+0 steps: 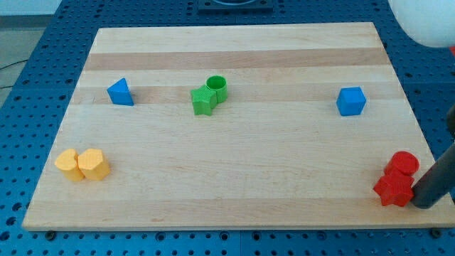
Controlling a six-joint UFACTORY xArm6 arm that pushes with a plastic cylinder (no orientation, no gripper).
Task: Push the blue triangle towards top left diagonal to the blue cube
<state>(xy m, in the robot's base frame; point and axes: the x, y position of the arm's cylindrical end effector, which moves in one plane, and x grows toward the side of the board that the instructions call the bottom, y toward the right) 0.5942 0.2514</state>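
Camera view shows nothing done yet: the blue triangle (pixel 120 92) sits at the table's (pixel 234 178) left, well apart from the blue cube (pixel 351 101) at the right. My tip (pixel 421 205) rests beside the red blocks (pixel 397 180), bottom right; this end effector is a bare rod, holding nothing

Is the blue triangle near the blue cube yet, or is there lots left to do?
Nothing looks done yet. The blue triangle sits far over at the view's left, and the blue cube is way across at the view's right, with the green blocks between them. My tip is at the bottom right, beside the red blocks, far from the triangle. The whole push is still left.
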